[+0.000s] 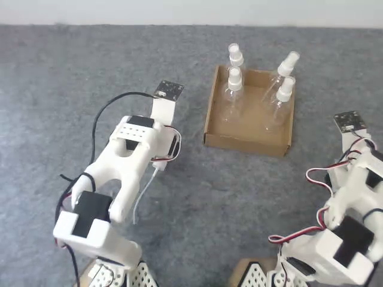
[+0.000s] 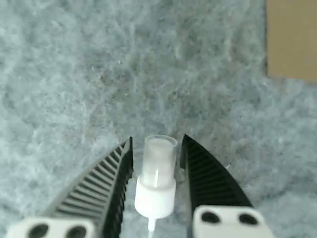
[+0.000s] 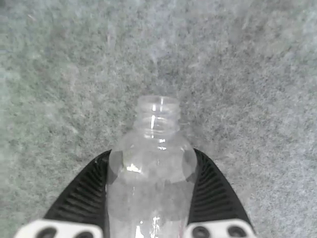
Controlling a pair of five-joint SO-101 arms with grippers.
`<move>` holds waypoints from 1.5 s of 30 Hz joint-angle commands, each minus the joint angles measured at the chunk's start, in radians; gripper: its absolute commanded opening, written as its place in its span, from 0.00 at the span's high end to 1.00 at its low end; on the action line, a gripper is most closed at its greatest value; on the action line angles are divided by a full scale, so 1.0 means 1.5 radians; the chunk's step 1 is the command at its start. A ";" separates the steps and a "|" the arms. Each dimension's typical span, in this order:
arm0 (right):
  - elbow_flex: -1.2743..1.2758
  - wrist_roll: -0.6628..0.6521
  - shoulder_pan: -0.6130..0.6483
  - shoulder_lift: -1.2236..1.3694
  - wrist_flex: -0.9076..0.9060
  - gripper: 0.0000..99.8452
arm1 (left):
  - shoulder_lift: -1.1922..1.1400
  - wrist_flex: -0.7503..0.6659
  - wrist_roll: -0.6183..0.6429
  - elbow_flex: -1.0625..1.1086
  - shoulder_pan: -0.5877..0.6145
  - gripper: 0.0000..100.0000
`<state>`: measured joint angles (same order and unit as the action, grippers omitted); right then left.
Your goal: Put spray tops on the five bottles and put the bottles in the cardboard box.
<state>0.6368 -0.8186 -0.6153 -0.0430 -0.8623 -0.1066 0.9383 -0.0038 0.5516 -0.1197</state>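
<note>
Four clear plastic bottles with white spray tops already sit in the shallow brown cardboard box near the far edge of the grey felt desk. My left gripper straddles the fifth white spray top, jaws part open around it. My right gripper clamps the last open-necked clear bottle by its shoulders, near the desk's right edge. Capping is in hand, I judge: once the top is gripped, both arms must meet, the top lined up over the bottle's open mouth.

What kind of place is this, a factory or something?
Probably a robotics test bench, not a factory: two white arms, a grey felt-covered table, and a cardboard box holding spray bottles.
</note>
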 commanded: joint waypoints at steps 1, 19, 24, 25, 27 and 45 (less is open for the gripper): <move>-0.006 0.002 -0.004 -0.008 0.009 0.99 | 0.005 0.004 0.001 0.002 -0.001 0.87; -0.005 0.006 -0.006 -0.007 0.005 0.99 | 0.045 0.018 0.006 0.029 0.000 0.92; -0.010 0.032 -0.006 -0.008 -0.020 0.99 | 0.035 0.017 0.002 0.042 0.003 0.86; -0.010 0.043 -0.006 -0.011 -0.024 0.99 | 0.029 0.017 0.001 0.043 0.004 0.86; -0.010 0.059 -0.006 -0.013 -0.025 0.96 | 0.012 0.015 0.001 0.043 0.004 0.87; -0.011 0.072 -0.001 -0.014 -0.024 0.83 | 0.303 0.110 0.063 0.033 -0.001 0.96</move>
<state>0.6368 -0.7250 -0.6153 -0.0430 -0.8869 0.1435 1.0595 0.0422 0.6222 -0.1181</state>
